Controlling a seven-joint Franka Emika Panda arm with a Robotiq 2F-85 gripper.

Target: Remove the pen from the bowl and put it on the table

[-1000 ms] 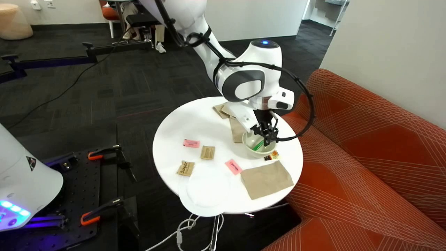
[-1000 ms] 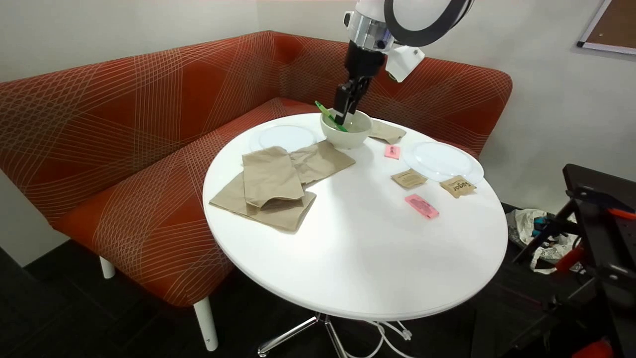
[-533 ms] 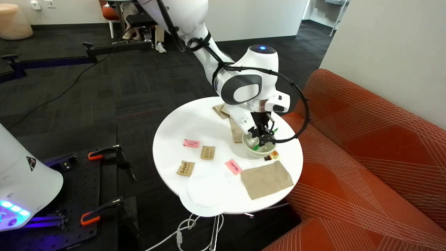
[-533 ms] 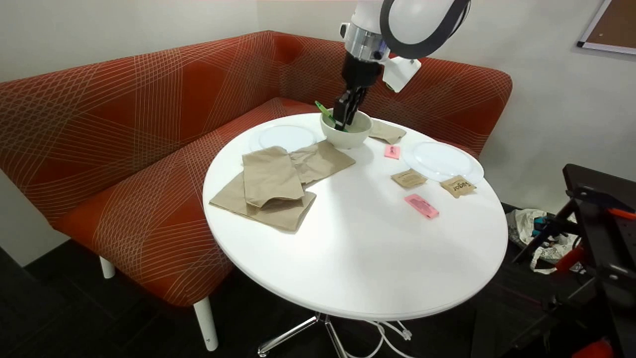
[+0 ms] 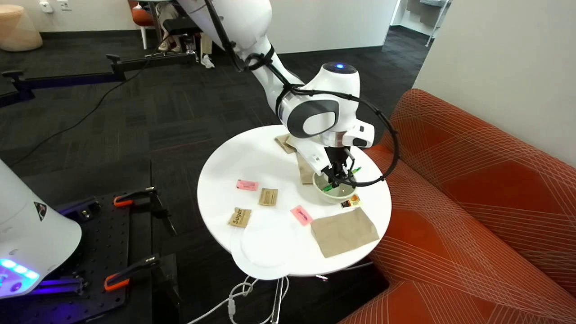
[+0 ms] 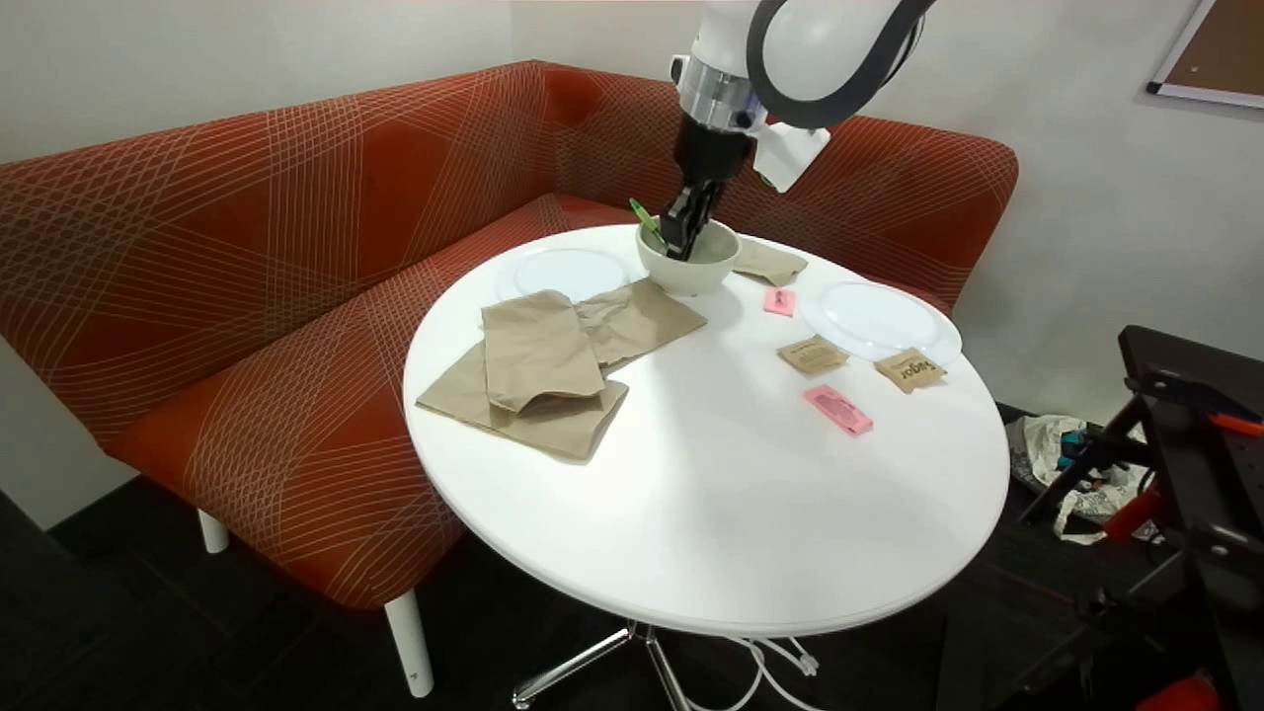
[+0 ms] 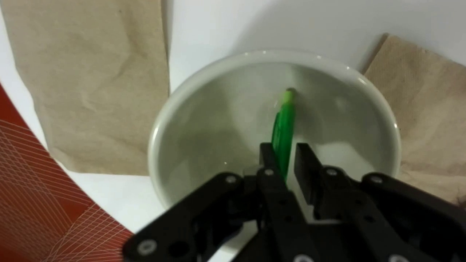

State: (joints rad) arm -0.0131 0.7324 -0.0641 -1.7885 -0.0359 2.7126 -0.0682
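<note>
Green pen (image 7: 287, 116) in bowl (image 7: 204, 145) — likely light, stiff, slick; best pinched mid-barrel — with the hand (image 7: 284, 150) parted astride it, not yet gripping.

In an exterior view, a red-orange sofa (image 6: 425, 188) is seen beyond the fingers (image 6: 679, 237), backed by pale walls (image 6: 247, 59); a framed board (image 6: 1220, 59) is mounted well to their right. Below them, dark carpet (image 5: 216, 108) is spread; far from them, a pale stool (image 5: 19, 29) is placed near a light wall (image 5: 99, 18).

Pen (image 7: 286, 123) in bowl (image 7: 214, 134) on table (image 6: 741, 504)
</note>
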